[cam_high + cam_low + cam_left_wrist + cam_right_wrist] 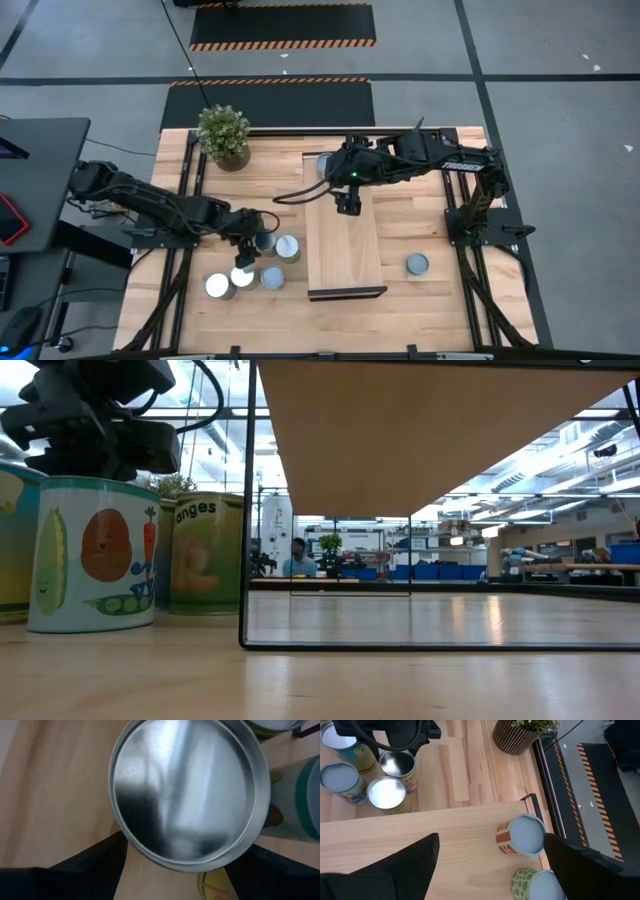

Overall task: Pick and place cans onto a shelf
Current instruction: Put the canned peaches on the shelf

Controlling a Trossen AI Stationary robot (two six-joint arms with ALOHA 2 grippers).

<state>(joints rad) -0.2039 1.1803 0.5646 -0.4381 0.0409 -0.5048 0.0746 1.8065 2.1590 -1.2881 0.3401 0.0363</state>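
Two cans (pixel 522 835) already sit at the shelf's (pixel 343 250) far end, so I hang my left gripper (pixel 243 252), fingers spread, over a silver-topped can (pixel 187 795) in the table cluster. My right gripper (pixel 347 206) waits open above the shelf.

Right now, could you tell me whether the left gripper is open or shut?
Open: the left gripper has its fingers spread either side of an upright can.

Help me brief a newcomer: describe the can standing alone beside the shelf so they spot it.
Find the long shelf running down the table's middle. On its right, one grey-topped can stands alone on the tabletop; the other loose cans cluster opposite.
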